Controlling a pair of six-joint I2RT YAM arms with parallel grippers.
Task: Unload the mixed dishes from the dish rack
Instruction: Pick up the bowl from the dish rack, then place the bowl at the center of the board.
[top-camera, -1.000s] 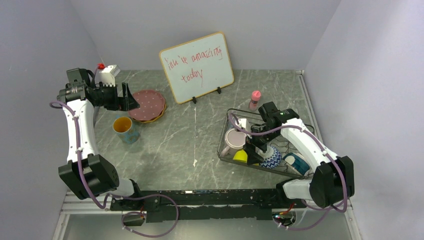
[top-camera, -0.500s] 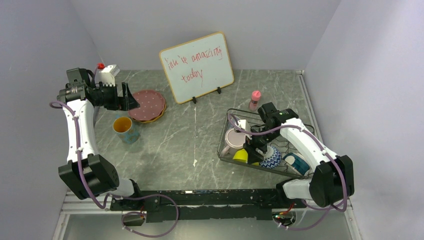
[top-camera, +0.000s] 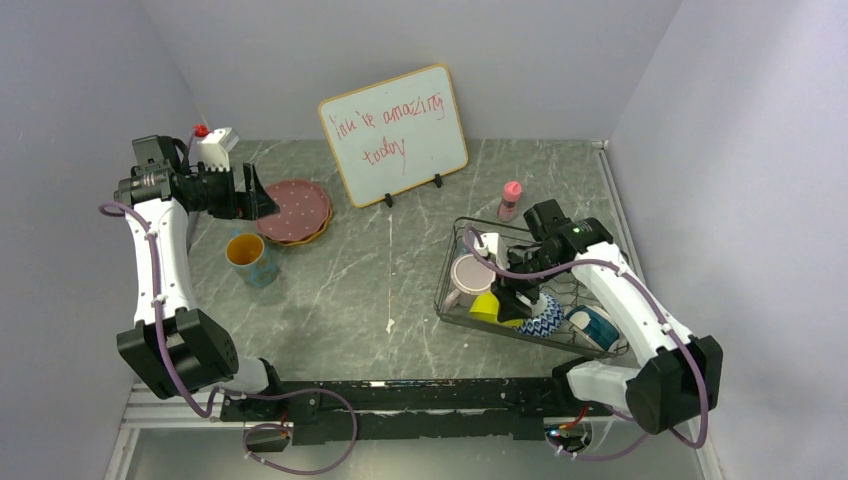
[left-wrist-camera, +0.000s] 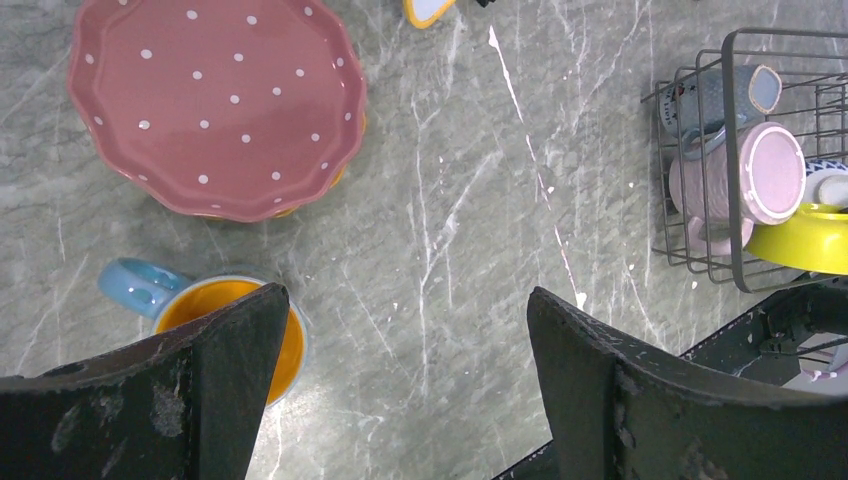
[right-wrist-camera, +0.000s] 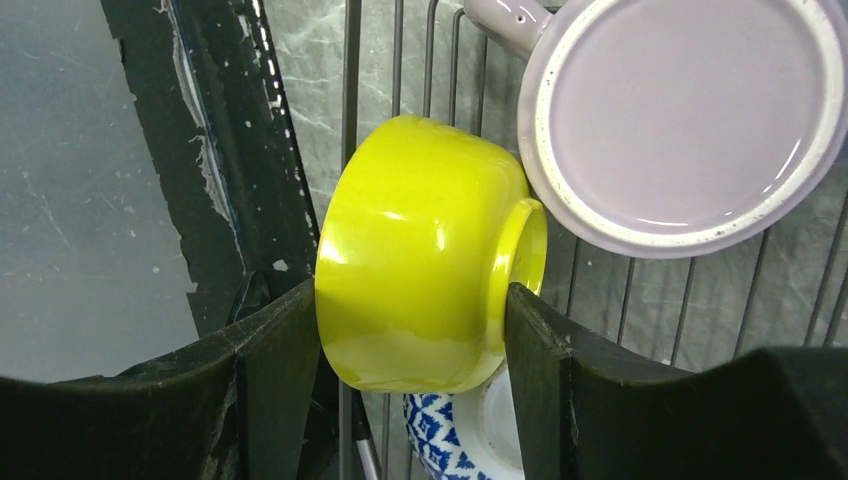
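1. Top view: within the last second the right gripper (top-camera: 515, 298) closed from wide apart onto the yellow bowl (top-camera: 486, 306). The bowl sat in the near left corner of the dish rack (top-camera: 447, 290), beside the lilac mug (top-camera: 470, 274). The grasp looked made, though the bowl had not yet left the rack. The left gripper (top-camera: 255, 195) had not moved and hung over the pink dotted plate (top-camera: 300, 208).
2. Left wrist view: the left fingers stood wide apart, holding nothing. The plate and a blue-handled cup (left-wrist-camera: 225, 320) lay out on the table, so unloading was probably partly done.
3. Right wrist view: the right fingers pressed opposite sides of the bowl, one on its wall and one at its foot ring. The bowl was glossy and lay tipped on its side. Its foot was by the edge of the mug's upturned base, and it rested over the blue-white patterned bowl (right-wrist-camera: 445, 440).
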